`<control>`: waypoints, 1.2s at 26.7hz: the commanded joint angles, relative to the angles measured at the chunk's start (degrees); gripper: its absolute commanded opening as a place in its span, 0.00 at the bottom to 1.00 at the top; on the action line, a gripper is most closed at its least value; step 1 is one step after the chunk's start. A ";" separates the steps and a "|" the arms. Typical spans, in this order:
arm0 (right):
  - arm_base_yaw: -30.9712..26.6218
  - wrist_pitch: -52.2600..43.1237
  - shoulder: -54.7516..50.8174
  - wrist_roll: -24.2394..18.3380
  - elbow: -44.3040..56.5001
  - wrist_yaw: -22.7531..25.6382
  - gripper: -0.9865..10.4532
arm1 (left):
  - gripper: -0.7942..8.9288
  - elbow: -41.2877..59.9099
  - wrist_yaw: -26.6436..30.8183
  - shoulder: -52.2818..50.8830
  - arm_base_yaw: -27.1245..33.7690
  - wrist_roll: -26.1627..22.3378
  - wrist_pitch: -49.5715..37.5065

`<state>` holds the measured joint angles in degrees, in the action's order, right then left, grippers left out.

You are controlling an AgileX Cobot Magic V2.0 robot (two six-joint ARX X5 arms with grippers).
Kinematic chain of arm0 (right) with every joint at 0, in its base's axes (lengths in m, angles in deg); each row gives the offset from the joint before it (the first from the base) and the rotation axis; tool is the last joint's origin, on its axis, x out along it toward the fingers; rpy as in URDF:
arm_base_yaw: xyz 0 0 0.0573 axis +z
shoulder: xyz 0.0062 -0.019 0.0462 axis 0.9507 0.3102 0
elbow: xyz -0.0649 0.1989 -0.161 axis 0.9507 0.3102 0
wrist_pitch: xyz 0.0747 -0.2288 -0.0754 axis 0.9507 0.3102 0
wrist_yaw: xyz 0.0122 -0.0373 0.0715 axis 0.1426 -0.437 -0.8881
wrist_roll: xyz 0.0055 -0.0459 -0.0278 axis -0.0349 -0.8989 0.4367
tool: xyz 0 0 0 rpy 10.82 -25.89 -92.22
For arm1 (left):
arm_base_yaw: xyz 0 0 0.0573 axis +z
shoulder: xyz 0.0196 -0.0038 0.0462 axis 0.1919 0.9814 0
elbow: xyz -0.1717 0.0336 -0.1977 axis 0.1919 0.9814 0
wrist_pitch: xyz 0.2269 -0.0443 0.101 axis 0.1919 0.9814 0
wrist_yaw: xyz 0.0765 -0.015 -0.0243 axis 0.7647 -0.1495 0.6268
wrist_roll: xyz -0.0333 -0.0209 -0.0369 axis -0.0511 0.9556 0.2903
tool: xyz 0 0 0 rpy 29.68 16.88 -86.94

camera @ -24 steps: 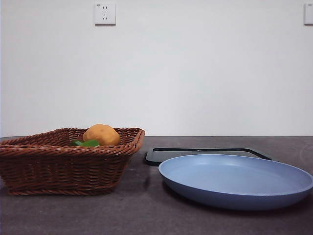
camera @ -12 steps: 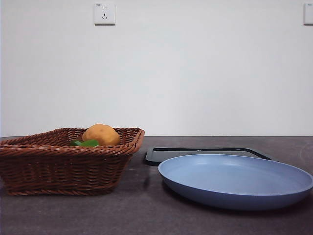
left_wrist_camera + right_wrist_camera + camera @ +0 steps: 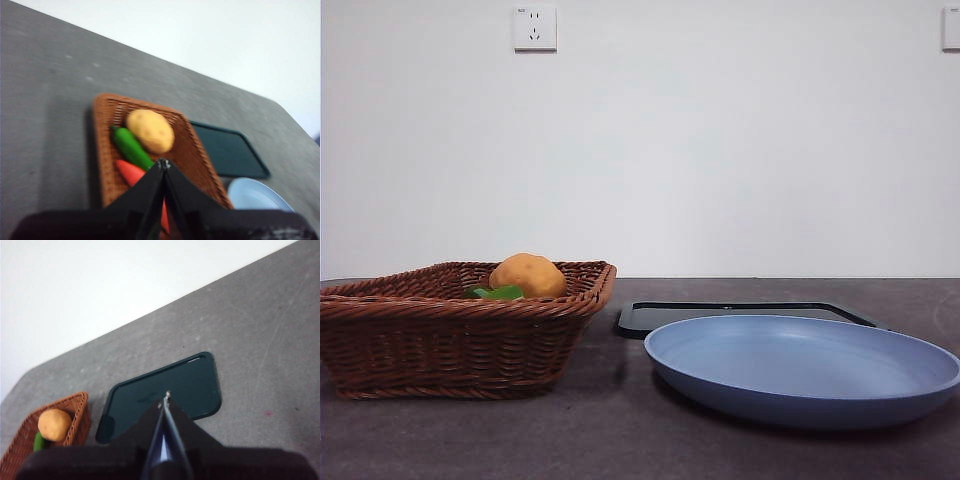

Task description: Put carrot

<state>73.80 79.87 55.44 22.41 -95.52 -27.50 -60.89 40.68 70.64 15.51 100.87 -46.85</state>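
The orange-red carrot (image 3: pixel 130 172) lies in the brown wicker basket (image 3: pixel 102 150) beside a green vegetable (image 3: pixel 131 147) and a tan potato (image 3: pixel 150 131). Its lower end is hidden behind my left gripper (image 3: pixel 163 162), which is shut and empty, high above the basket. The carrot's leaves do not show. In the front view the carrot is hidden behind the basket (image 3: pixel 460 340) wall; only the potato (image 3: pixel 528 275) and a bit of green (image 3: pixel 500 292) rise over the rim. My right gripper (image 3: pixel 166 397) is shut and empty, high above the dark tray (image 3: pixel 190 385).
A blue plate (image 3: pixel 800 365) sits at the front right, with the flat dark tray (image 3: pixel 740 312) just behind it. The basket stands to the left of both. A white wall with a socket (image 3: pixel 535 28) closes the back.
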 commanded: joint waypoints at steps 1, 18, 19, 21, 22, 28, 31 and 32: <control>0.07 2.56 3.72 -3.63 -3.74 -2.29 0.09 | 0.09 -4.17 -3.17 4.70 0.02 -4.44 1.05; 0.07 16.28 32.87 -13.22 -10.58 -17.35 0.24 | 0.26 -21.18 -8.48 26.64 -8.68 -16.13 17.57; 0.07 16.39 35.06 -13.38 -10.58 -17.31 0.27 | 0.32 -21.18 -8.41 26.97 -9.01 -16.09 17.57; 0.11 16.24 39.39 -13.60 -10.56 -15.87 0.29 | 0.34 -21.18 -8.46 27.47 -9.46 -15.69 17.62; 0.17 15.69 41.40 -13.62 -10.56 -14.73 0.29 | 0.34 -21.18 -8.57 27.61 -9.70 -15.65 17.62; 1.40 6.12 54.95 -11.54 -10.56 -14.80 0.29 | 0.34 -21.18 -8.55 28.06 -11.23 -14.38 17.40; 2.71 3.63 59.65 -10.93 -10.56 -14.82 0.29 | 0.34 -21.18 -8.55 28.06 -11.23 -14.38 17.44; 3.23 3.21 60.76 -10.88 -10.56 -14.80 0.29 | 0.34 -21.18 -8.55 28.06 -11.23 -14.38 17.44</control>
<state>76.90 83.56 115.61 11.04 -105.33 -42.21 -81.44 32.53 98.29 4.52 86.31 -28.93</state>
